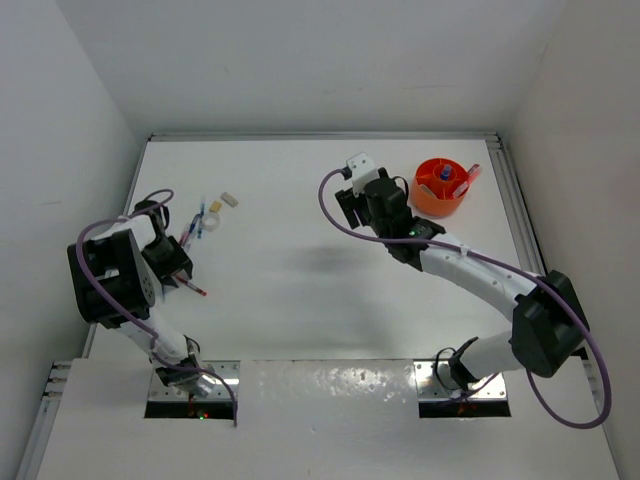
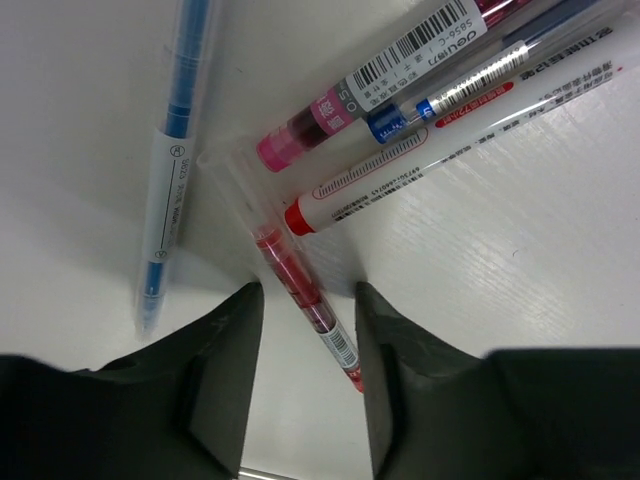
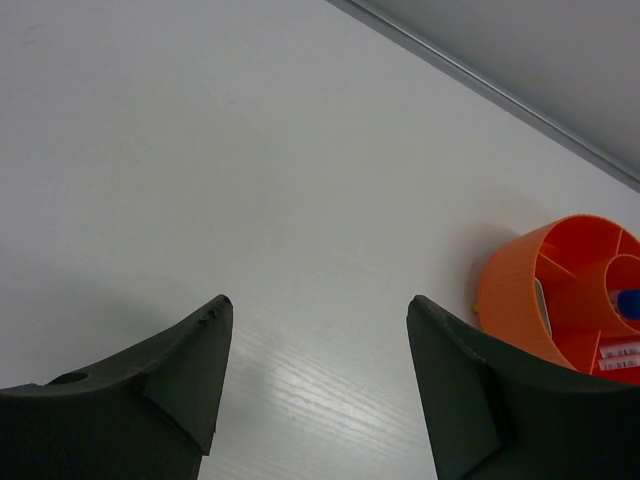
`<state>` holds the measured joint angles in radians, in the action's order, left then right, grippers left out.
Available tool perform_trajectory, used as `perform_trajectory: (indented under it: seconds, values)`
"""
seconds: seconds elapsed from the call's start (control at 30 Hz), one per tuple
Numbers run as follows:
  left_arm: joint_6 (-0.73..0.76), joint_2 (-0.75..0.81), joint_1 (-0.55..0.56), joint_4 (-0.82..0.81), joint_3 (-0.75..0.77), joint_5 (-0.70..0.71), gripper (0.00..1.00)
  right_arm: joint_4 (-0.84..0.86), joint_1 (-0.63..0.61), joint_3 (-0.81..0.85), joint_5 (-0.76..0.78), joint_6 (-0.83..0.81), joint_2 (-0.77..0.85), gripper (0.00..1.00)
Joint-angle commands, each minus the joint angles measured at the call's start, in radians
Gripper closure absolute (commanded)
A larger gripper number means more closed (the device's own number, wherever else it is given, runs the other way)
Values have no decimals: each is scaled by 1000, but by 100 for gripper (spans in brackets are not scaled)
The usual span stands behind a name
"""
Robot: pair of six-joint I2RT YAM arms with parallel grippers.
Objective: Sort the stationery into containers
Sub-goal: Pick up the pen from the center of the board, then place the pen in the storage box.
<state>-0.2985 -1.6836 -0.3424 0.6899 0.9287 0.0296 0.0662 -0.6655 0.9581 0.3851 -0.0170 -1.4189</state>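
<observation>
My left gripper (image 2: 307,295) is open and low over the table, its jaws on either side of a thin red pen (image 2: 300,285) that lies slanted between them, close to the right finger. Ahead lie a blue-and-white pen (image 2: 168,170), a pink pen with a barcode (image 2: 385,75), a blue-tipped pen (image 2: 470,85) and a white pen with a red end (image 2: 440,140). From above, the left gripper (image 1: 178,266) is at the left with the red pen (image 1: 196,288) poking out. My right gripper (image 3: 318,300) is open and empty, left of the orange tub (image 3: 520,290).
A beige block (image 1: 228,200) and a small white item (image 1: 212,210) lie past the pens. The tub (image 1: 430,203) stands at the back right and holds a blue-capped thing (image 3: 628,303) and pens (image 3: 618,355). Walls close the table on three sides.
</observation>
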Motion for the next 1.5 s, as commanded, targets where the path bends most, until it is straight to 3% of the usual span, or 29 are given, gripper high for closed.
perform_trajectory:
  seconds: [0.0, 0.27, 0.7, 0.9, 1.03, 1.13, 1.23, 1.33, 1.47]
  values:
    - [-31, -53, -9, -55, -36, -23, 63, 29, -9, 27, 28, -31, 32, 31]
    - [-62, -57, -9, -17, -31, -62, 100, 53, -9, -18, 37, -28, 81, 30]
    - [-96, 62, 74, 144, 96, -192, 100, 77, -48, -62, -8, -5, 130, 30]
    - [-80, 105, 173, 221, 242, -241, 100, 3, -51, 4, -215, 60, 118, 30]
    - [-47, 157, 296, 197, 323, -309, 100, -9, -52, 44, -337, 89, 112, 30]
    - [88, 183, 399, 56, 384, -417, 100, 6, -46, 77, -411, 123, 110, 29]
    - [200, 205, 488, -57, 386, -430, 100, 36, -19, 97, -457, 164, 115, 28]
    - [417, 223, 540, -127, 404, -519, 100, 87, 7, 139, -521, 233, 118, 28]
    - [568, 295, 586, -283, 377, -675, 100, 176, 24, 154, -574, 304, 118, 28]
